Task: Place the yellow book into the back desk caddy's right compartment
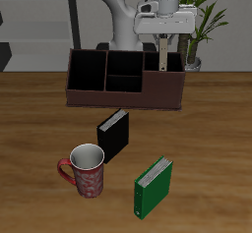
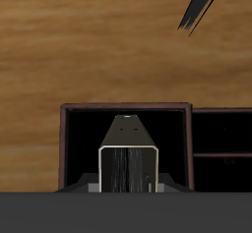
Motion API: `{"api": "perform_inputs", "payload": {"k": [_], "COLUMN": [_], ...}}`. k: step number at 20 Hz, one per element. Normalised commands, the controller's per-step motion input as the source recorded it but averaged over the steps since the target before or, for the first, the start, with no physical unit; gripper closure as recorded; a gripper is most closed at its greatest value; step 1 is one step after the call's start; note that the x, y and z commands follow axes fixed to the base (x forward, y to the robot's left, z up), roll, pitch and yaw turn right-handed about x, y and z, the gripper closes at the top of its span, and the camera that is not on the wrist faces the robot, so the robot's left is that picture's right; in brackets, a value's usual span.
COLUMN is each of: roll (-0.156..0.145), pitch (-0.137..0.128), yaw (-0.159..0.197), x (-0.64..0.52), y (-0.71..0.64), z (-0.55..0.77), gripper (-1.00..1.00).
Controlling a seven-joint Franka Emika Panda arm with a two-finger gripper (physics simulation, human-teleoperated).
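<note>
Three books in the exterior view, only one off the table: the yellow book [image 1: 162, 60], held upright and edge-on between the fingers of the gripper [image 1: 162, 48], clamped shut on its upper part. Hanging over the back desk caddy [image 1: 89, 97], with its lower end dipped below the rim into the right compartment [image 1: 173, 72] — the wide undivided end section. Impossible to tell whether its bottom edge touches the floor there.

From the wrist view, looking straight down along the yellow book [image 2: 128, 148]: dark grey with a thin pale edge toward the camera, black walls of the right compartment [image 2: 84, 139] on each side, clear of both walls. Small split sections of the caddy [image 2: 221, 139] just beside, wooden table [image 2: 89, 40] beyond.

Nearer the table's front edge, well apart from the caddy: black book [image 1: 113, 135] standing upright, green book [image 1: 153, 186] also upright, red patterned mug [image 1: 87, 171] beside the black one. Potted plant [image 1: 200, 21] behind the caddy's end.
</note>
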Motion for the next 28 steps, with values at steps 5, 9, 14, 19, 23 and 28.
{"api": "perform_inputs", "payload": {"k": [5, 9, 14, 19, 23, 28], "roll": [-0.011, -0.030, 0.006, -0.010, -0.022, -0.009], "pitch": [0.056, 0.046, 0.034, 0.025, 0.010, -0.007], "yaw": [-0.001, 0.008, 0.018, 0.000, -0.019, 0.008], "x": [0.13, 0.12, 0.04, 0.01, 0.01, 0.00], "y": [-0.08, -0.14, -0.03, -0.03, -0.09, -0.07], "z": [-0.37, -0.24, -0.17, -0.07, 0.02, 0.04], "gripper": [1.00, 1.00, 1.00, -1.00, -1.00, -1.00]}}
